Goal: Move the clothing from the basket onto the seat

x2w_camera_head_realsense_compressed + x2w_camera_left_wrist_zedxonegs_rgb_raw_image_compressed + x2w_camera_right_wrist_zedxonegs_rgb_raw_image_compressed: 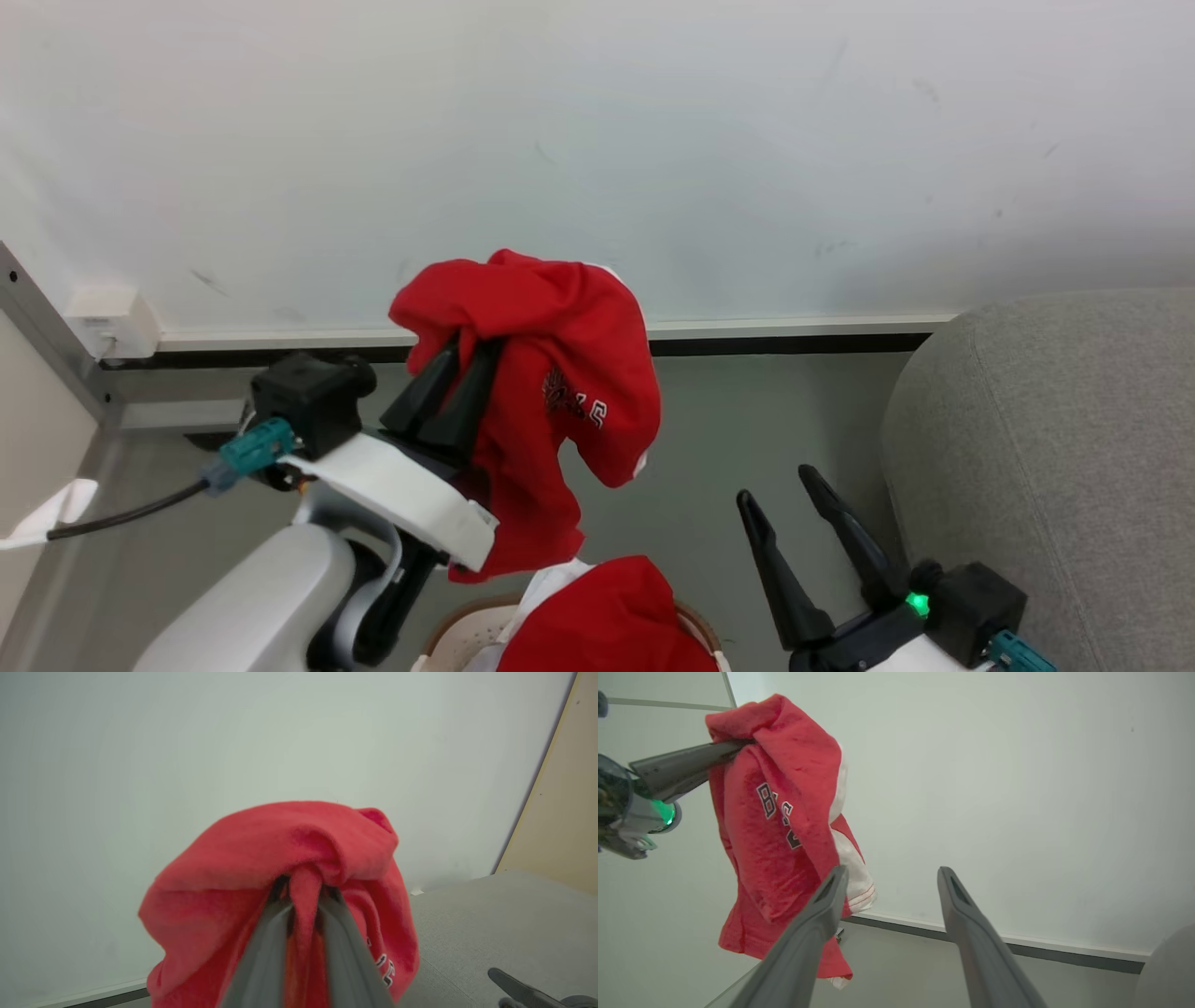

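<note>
bright, soft, even light throughout; the left gripper point(304, 893) looks blurred close to its wrist camera.

Our left arm is raised: its pale forearm point(252, 597) climbs from the lower left of the head view to a white wrist cuff and a dark block. Our left gripper point(471, 353) points up and slightly right, its two long dark fingers drawn close together and pinching a fold of the clothing point(579, 327). Our right gripper point(777, 483) sits low at the lower right, its fingers angled up and leftward, spread well apart with nothing between them. A green light point(919, 604) glows at its base.
</note>
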Tool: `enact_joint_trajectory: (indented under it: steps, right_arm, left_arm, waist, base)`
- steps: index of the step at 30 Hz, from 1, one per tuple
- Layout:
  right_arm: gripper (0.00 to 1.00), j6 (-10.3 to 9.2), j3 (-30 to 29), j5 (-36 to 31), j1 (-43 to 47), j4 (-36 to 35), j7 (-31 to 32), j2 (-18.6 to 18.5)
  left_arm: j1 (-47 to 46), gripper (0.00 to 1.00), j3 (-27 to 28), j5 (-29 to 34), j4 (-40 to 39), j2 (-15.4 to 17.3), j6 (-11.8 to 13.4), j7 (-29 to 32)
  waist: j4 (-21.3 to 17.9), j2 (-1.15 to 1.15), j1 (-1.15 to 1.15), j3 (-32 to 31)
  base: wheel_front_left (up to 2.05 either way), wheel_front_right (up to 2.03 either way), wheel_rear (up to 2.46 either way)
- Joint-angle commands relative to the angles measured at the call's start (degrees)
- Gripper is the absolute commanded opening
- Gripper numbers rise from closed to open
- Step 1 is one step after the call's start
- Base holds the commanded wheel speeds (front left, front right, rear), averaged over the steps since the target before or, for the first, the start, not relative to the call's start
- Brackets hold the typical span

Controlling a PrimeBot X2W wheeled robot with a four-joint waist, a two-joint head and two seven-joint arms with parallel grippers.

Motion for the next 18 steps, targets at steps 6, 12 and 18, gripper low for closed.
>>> enact_joint_trajectory:
  steps: [6, 12, 18]
  right_arm:
    - [1.0, -0.12, 5.6, 1.7, -4.2, 1.8, 0.1, -1.3]
    - [1.0, -0.12, 10.1, 3.2, -5.7, 4.7, 0.1, -2.6]
    - [1.0, -0.12, 11.8, 4.1, -6.2, 7.7, 0.1, -3.3]
  left_arm:
    - [0.7, 0.0, -3.2, 1.1, 0.7, -1.7, -1.4, 0.3]
    - [0.7, 0.0, -7.1, 2.3, 1.1, -5.0, -2.6, 0.9]
    - [1.2, 0.0, -11.2, 2.9, 1.6, -8.1, -4.1, 1.7]
  waist:
    - [2.2, 0.0, 0.0, -0.5]
    - [5.9, 0.0, 0.0, -1.3]
    - [9.7, 0.0, 0.0, -2.6]
  base:
    - [0.0, 0.0, 0.0]
    - [0.0, 0.0, 0.0]
    - [0.0, 0.0, 0.0]
